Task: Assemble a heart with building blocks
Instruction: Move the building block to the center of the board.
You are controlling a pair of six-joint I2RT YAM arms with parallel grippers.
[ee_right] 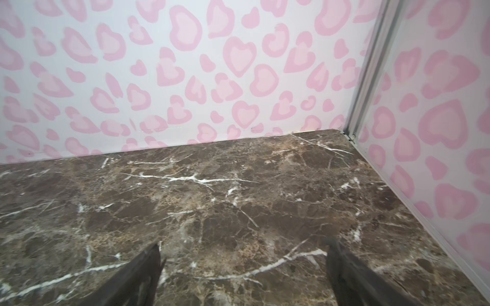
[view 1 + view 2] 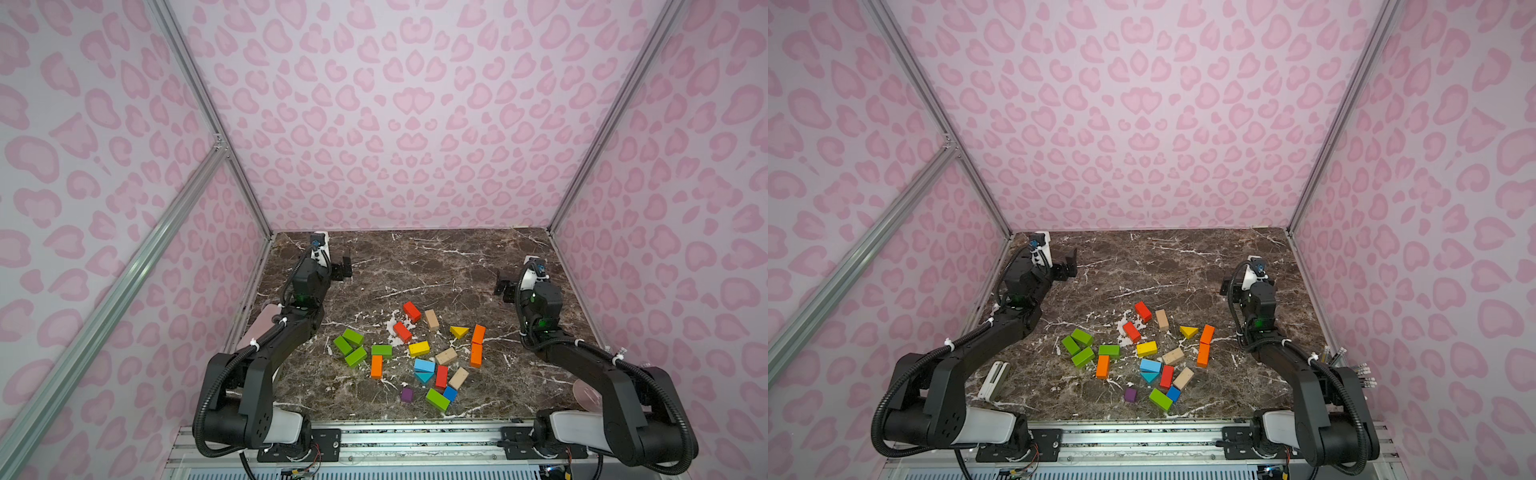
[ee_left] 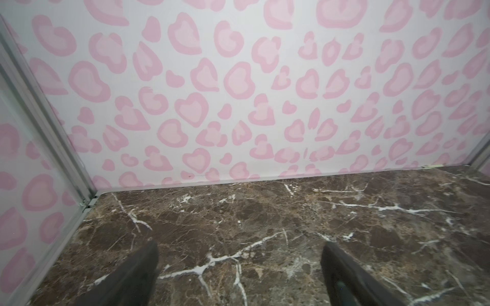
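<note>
Twenty or so building blocks (image 2: 419, 348) lie scattered toward six o'clock on the marble table (image 2: 415, 266), no heart begun. Both grippers hover spread wide and empty. The left gripper (image 2: 345, 269) has the green bricks (image 2: 352, 336) at its five o'clock. The right gripper (image 2: 503, 287) has the orange bricks (image 2: 478, 334) at seven, probably the shorter reach.

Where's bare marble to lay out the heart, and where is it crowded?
Widest free patch: far marble between back wall, the open left gripper, open right gripper and the far red block. A smaller one lies between the green trio and the left arm. Crowded: around the light-blue block.
</note>
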